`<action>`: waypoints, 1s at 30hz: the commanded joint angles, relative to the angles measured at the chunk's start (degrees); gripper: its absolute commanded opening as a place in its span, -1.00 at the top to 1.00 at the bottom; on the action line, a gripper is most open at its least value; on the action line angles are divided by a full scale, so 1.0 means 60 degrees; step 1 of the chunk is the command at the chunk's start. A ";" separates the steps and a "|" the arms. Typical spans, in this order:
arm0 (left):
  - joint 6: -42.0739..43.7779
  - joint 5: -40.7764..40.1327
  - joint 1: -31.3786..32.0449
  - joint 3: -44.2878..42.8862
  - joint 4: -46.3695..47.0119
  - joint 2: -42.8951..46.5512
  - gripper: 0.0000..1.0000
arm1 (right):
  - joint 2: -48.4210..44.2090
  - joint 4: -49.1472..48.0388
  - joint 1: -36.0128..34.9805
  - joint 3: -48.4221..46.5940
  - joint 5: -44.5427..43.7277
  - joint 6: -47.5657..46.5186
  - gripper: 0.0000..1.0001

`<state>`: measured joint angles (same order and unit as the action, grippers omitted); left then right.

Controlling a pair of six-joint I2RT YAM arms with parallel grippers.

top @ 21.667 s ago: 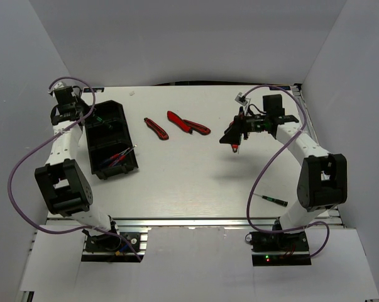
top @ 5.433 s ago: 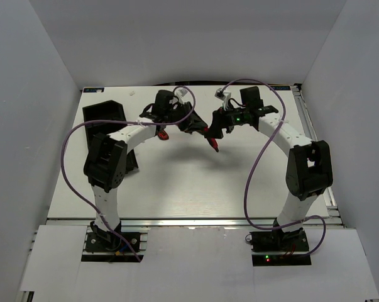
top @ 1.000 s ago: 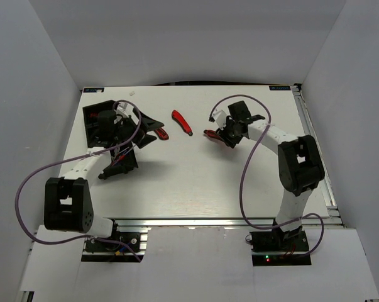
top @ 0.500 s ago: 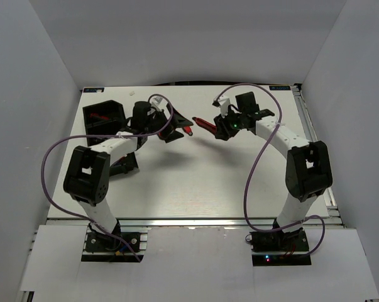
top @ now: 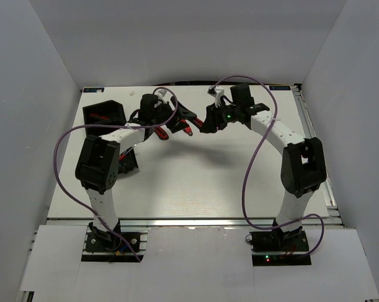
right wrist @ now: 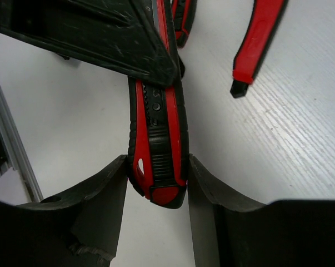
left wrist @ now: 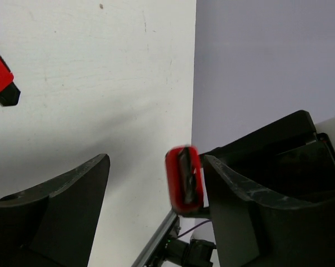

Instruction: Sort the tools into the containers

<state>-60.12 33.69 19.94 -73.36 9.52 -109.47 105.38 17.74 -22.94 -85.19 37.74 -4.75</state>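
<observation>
A red-and-black knife [right wrist: 156, 128] hangs above the back middle of the table, and my right gripper [right wrist: 157, 167] is shut on its butt end. Its other end [left wrist: 184, 181] sits between the fingers of my left gripper [left wrist: 156, 167], close to the right-hand finger [left wrist: 239, 200] with a wide gap on the other side; those jaws stand open. In the top view the two grippers meet, left [top: 190, 117] and right [top: 208, 121]. A black container [top: 104, 112] stands at the back left, with a second one [top: 127, 165] partly hidden behind my left arm.
Two red-handled tools lie on the table below the grippers, one [top: 162, 132] nearer the containers and one [top: 186, 129] beside it, which is also in the right wrist view [right wrist: 256, 39]. White walls close in the table on three sides.
My left gripper has swung from the container to the middle and come around the knife's free end. My right gripper has carried the knife a little to the left.
</observation>
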 commanded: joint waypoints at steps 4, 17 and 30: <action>-0.0029 0.0273 0.0074 -0.0531 0.0494 0.0008 -0.21 | 0.0014 -0.0627 -0.0191 -0.0421 0.0596 0.0573 1.00; 0.1403 -0.0075 -0.0479 -0.0342 -0.0969 0.0957 1.00 | 0.0410 0.0177 -0.0147 -0.0831 0.1415 -0.1519 -0.79; 0.4805 -0.5406 -0.4084 -0.0898 -0.4985 0.2746 1.00 | -0.0117 0.0853 0.0395 0.0222 0.1943 -0.3309 -0.79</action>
<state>-35.75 11.38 -2.26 -77.47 -16.29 -97.43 107.68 22.50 -21.04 -85.23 47.77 -22.09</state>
